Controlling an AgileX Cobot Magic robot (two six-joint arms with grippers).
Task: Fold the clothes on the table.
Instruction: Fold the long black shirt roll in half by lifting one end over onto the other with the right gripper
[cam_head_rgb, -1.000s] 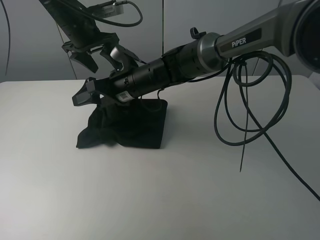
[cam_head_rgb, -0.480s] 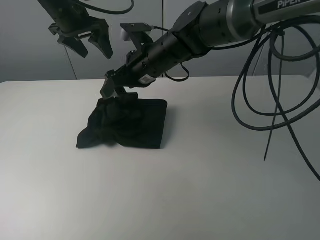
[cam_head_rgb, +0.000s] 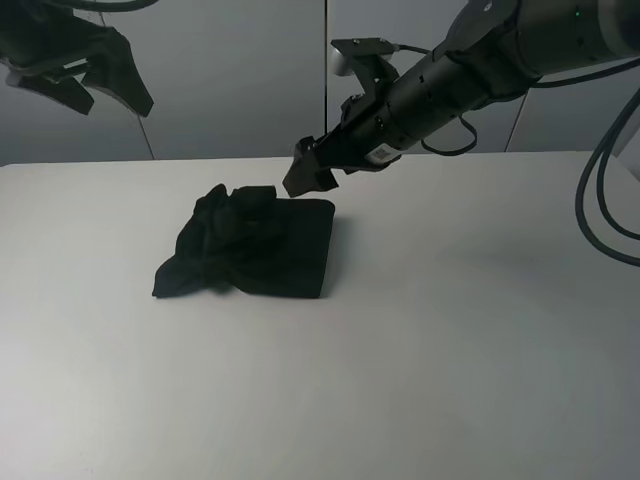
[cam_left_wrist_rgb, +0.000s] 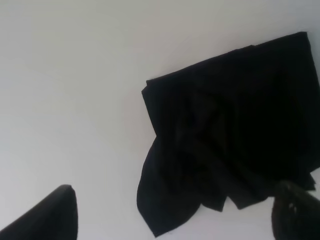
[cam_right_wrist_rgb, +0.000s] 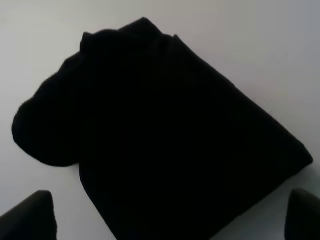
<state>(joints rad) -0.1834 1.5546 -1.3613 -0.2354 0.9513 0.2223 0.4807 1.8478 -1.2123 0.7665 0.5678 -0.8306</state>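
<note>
We see the black T-shirt (cam_head_rgb: 250, 247) lying in a crumpled, roughly folded heap on the white counter (cam_head_rgb: 450, 340), left of centre, with no printed side showing. The right tool (cam_head_rgb: 305, 172) hangs just above the shirt's far right corner, its fingers apart and empty. The left tool (cam_head_rgb: 75, 75) is raised well clear at the upper left, fingers likewise spread, holding nothing. Grey wall panels (cam_head_rgb: 240, 80) stand behind the counter.
</note>
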